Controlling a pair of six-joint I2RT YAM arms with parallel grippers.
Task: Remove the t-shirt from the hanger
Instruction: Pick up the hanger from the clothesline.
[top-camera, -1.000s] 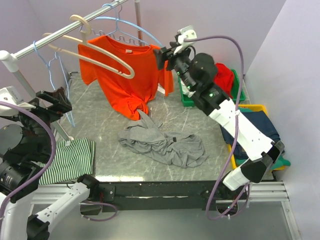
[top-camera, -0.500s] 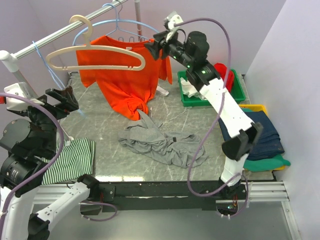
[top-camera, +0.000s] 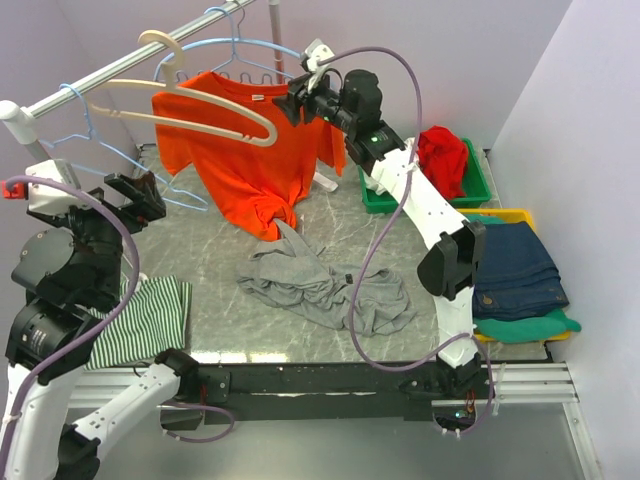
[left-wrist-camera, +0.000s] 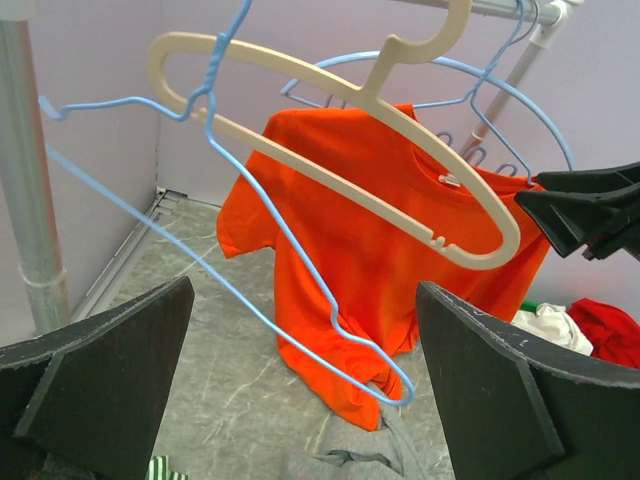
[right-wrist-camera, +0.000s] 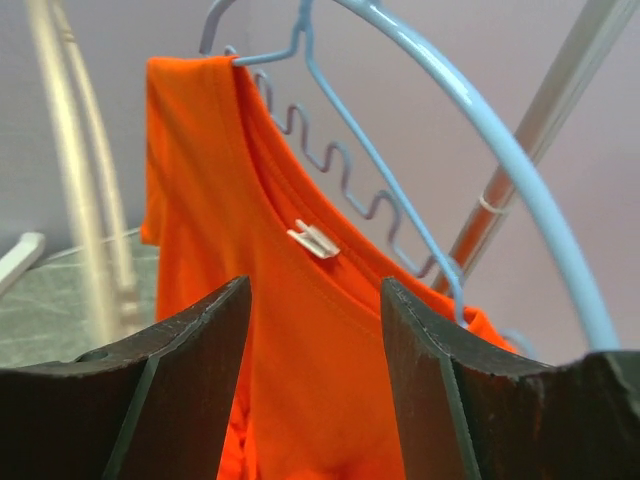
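The orange t-shirt (top-camera: 250, 150) hangs on a blue wire hanger (top-camera: 262, 47) from the rail (top-camera: 120, 68); its hem touches the table. An empty cream plastic hanger (top-camera: 215, 105) hangs in front of it. My right gripper (top-camera: 291, 105) is open, level with the collar at the shirt's right shoulder. In the right wrist view its fingers straddle the orange shirt (right-wrist-camera: 290, 340) just below the neck label (right-wrist-camera: 314, 238) and the blue hanger (right-wrist-camera: 405, 205). My left gripper (top-camera: 138, 193) is open and empty, well left of the shirt (left-wrist-camera: 390, 240). The left wrist view also shows the cream hanger (left-wrist-camera: 400, 165).
A thin blue wire hanger (left-wrist-camera: 290, 260) swings between my left gripper and the shirt. A grey garment (top-camera: 320, 288) lies mid-table and a striped cloth (top-camera: 140, 320) at the front left. A green bin (top-camera: 375, 200) holding red cloth and a yellow bin (top-camera: 465, 300) holding jeans stand at the right.
My right gripper has moved left along the rail to the shirt's collar. The cream hanger has swung and tilted. My left gripper has shifted slightly right.
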